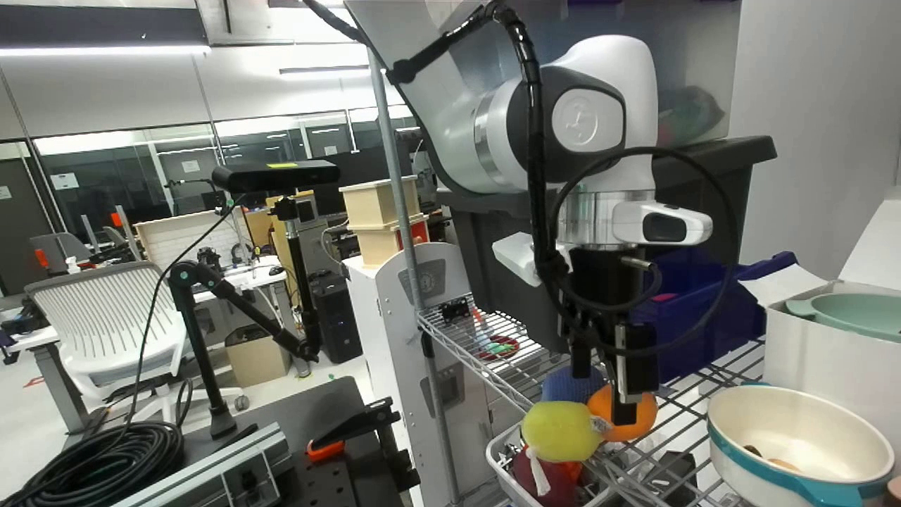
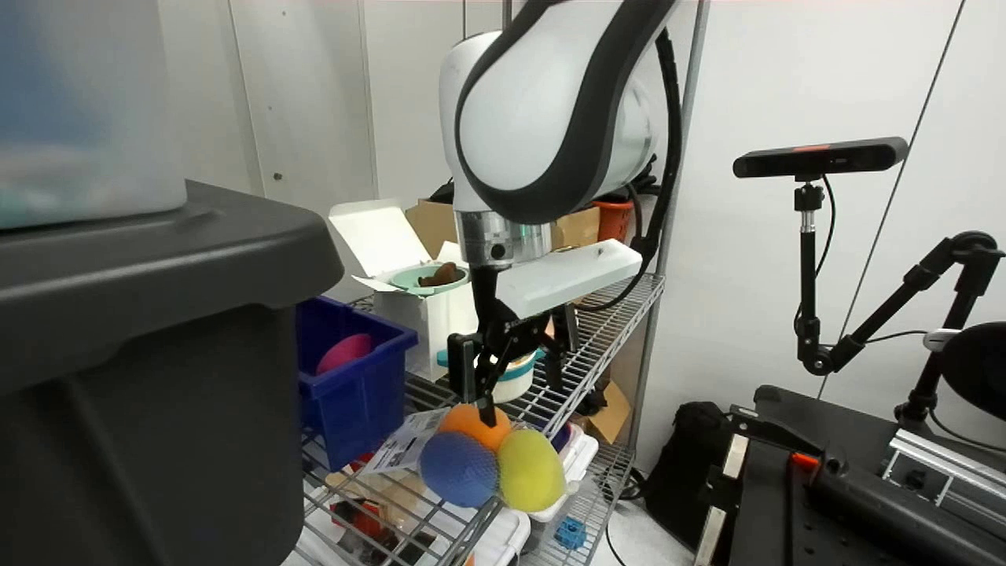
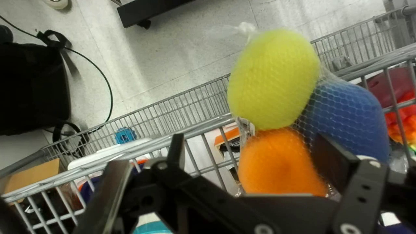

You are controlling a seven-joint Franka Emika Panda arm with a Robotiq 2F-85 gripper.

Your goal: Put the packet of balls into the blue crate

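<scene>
Cable (image 1: 144,447), black and coiled, is laid on a dark workbench (image 1: 303,405), behind which a white office chair (image 1: 120,317) and glazed partitions (image 1: 274,144) are seen. Farther right, the edge of a wire shelf (image 1: 470,362) is occupied by the netted packet of balls (image 1: 581,422). Above it the gripper (image 1: 603,398) is suspended, unclenched, its jaws spread wide. Beyond, at right, the blue crate (image 1: 735,324) and a teal-rimmed bowl (image 1: 816,433) are borne by the same shelf.

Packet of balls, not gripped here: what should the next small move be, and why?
Probably a slight sideways shift of the open gripper toward the blue ball: in the wrist view the orange ball appears nearer one finger than the other, leaving the packet of balls off-centre.
</scene>
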